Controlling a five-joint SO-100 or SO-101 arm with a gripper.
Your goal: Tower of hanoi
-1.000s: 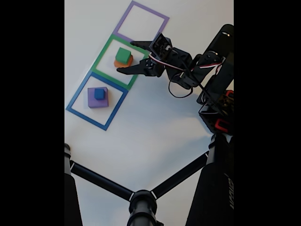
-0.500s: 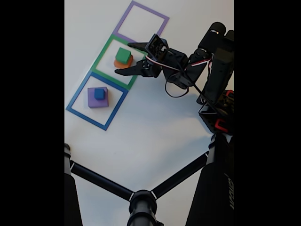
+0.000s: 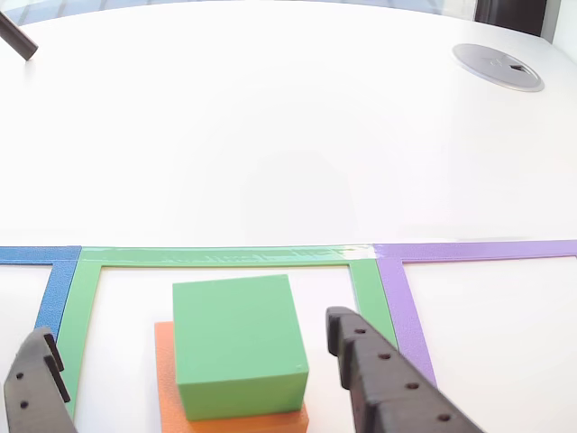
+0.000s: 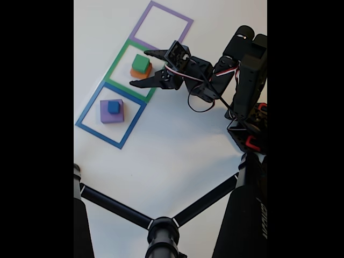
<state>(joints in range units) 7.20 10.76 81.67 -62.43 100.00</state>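
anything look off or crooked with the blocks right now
Slightly: the green square block sits off-centre on the flat orange square block, shifted right and twisted a little. The small blue cube rests squarely on the purple square block. No damage visible.

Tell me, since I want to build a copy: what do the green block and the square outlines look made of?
The green block looks like matte foam or painted wood: flat colour, no shine, soft edges; I cannot tell which. The green outline looks like glossy adhesive tape laid flat on the white table, with glare on it.
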